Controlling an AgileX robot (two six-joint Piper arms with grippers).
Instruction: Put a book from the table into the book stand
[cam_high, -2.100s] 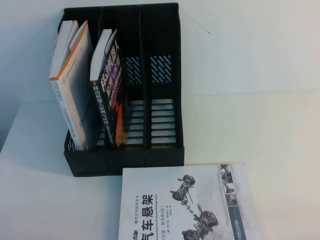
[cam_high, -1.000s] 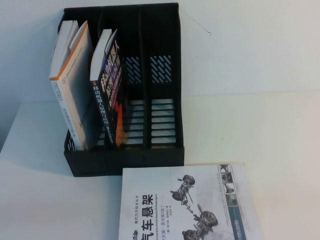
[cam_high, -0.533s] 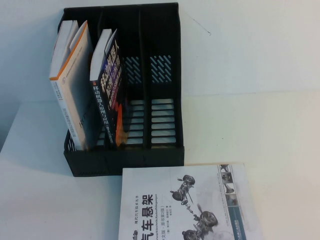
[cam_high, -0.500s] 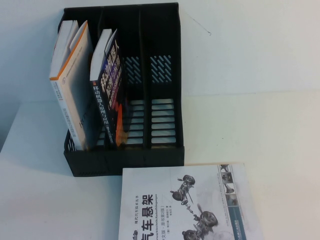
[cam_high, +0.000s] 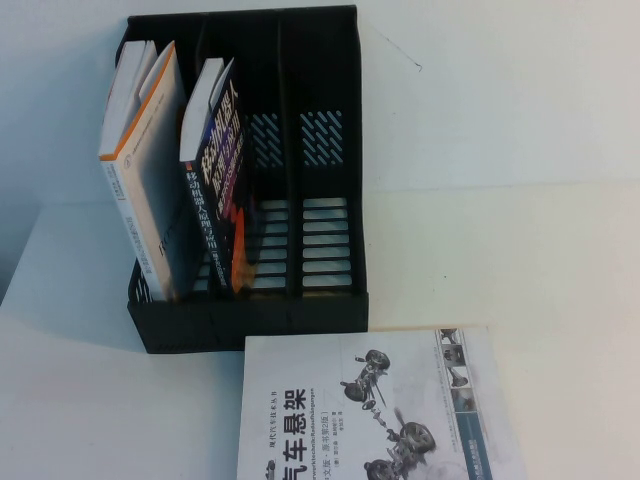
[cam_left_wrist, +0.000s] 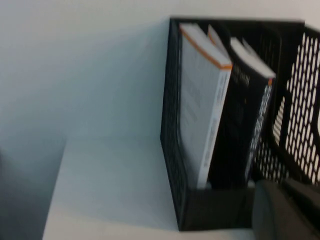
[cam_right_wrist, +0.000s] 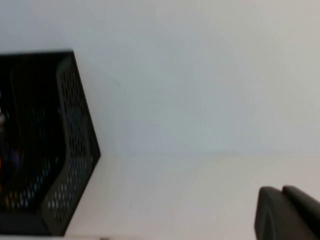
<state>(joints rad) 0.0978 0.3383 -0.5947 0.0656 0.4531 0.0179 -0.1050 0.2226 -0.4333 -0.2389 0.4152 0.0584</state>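
The book, white with a large black Chinese title and grey suspension drawings, lies flat on the white table, just in front of the book stand and partly cut off by the view's near edge. The black three-slot book stand stands at the back left; its right slot is empty. Neither gripper shows in the high view. My left gripper is shut and empty, raised high in front of the stand. My right gripper is shut and empty over bare table, to the right of the stand.
A white book with an orange edge leans in the stand's left slot. A dark book with whitish lettering stands in the middle slot. A white wall rises behind the table. Bare tabletop lies to the right of the stand.
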